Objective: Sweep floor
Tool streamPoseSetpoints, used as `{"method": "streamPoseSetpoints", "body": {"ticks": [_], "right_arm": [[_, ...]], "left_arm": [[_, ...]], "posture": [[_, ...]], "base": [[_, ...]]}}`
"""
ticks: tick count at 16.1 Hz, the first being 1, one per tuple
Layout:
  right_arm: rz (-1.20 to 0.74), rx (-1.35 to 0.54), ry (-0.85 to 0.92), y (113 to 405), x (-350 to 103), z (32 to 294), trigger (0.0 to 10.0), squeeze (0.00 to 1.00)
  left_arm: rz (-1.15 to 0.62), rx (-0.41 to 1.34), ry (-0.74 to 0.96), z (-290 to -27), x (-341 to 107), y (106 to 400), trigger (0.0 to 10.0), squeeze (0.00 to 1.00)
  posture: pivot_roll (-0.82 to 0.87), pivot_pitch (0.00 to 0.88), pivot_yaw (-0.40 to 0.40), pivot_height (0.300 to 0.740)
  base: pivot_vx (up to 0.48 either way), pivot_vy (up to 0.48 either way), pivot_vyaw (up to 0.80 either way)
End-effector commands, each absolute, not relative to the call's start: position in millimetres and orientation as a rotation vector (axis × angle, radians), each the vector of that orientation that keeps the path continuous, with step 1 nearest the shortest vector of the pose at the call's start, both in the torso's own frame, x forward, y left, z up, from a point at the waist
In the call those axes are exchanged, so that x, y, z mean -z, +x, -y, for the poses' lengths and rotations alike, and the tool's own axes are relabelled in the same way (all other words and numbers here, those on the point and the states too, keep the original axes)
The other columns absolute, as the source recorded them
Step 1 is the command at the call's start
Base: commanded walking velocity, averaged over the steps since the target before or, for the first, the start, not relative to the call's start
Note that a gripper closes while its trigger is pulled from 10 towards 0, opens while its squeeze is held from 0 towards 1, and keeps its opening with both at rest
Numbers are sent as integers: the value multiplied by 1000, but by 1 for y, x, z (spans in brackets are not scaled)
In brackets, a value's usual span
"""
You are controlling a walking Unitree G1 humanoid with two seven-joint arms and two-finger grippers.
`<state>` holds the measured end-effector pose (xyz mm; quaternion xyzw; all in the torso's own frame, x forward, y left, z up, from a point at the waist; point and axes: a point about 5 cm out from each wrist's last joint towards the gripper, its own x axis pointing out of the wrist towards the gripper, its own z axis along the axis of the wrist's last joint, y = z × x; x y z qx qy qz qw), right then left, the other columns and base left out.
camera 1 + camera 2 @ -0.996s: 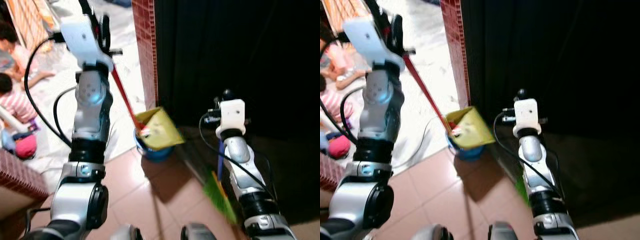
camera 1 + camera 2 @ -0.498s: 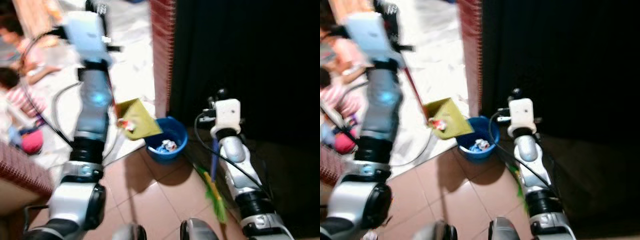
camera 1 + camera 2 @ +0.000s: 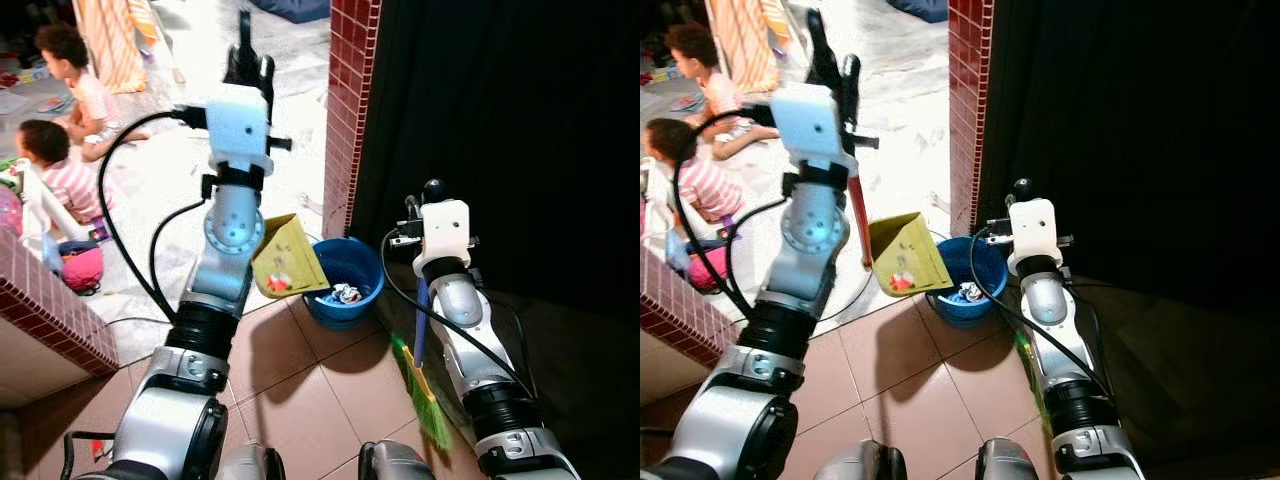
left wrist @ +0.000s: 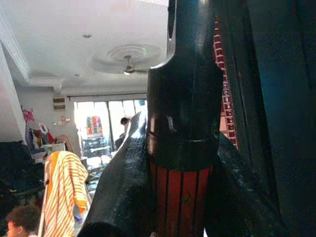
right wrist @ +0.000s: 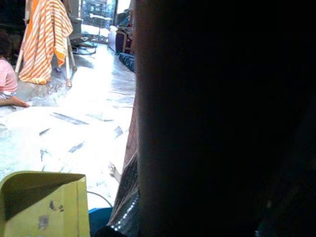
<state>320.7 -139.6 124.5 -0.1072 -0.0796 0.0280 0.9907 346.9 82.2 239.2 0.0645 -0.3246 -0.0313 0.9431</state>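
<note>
Holding the red handle tight, the left gripper is raised high, and its two black fingers are seen pressed on both sides of the handle in the left wrist view. From that handle the yellow dustpan is hung low, tilted at the left rim of the blue bucket, which is stood on the floor by the brick pillar. A small red scrap is still seen in the dustpan, and bits of trash are seen in the bucket.

The right gripper is kept up beside the bucket, with the blue stick of the broom by it; whether the fingers are apart or together cannot be told. The green bristles are rested on the floor near the dark wall.

To do this step well, the dustpan mouth should be kept right over the bucket and tipped more, so the scrap is dropped inside and not on the tiles. Two children are sat close together, across the floor.
</note>
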Motion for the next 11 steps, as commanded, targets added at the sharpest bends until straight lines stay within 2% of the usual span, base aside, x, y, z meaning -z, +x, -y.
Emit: {"method": "streamPoseSetpoints", "body": {"ticks": [1, 4, 8, 10, 11], "right_arm": [[198, -54, -212, 322, -132, 140, 10000, 0], [196, -42, -196, 322, -132, 138, 10000, 0], [193, -32, -184, 319, -129, 136, 10000, 0], [193, -26, -183, 319, -129, 137, 10000, 0], [194, -25, -182, 319, -129, 137, 10000, 0]], "left_arm": [[747, 121, 127, -70, -250, 340, 10000, 0], [751, 333, 121, -37, -239, 327, 10000, 0], [785, 549, 171, -12, -232, 315, 10000, 0], [808, 756, 222, 3, -228, 305, 10000, 0], [810, 799, 240, 6, -226, 302, 10000, 0]], "posture": [[-148, 52, 50, 740], [-143, 59, 70, 740], [-141, 70, 87, 740], [-141, 74, 91, 740], [-141, 74, 91, 740]], "base": [[0, 0, 0], [0, 0, 0], [0, 0, 0], [0, 0, 0], [0, 0, 0]]}}
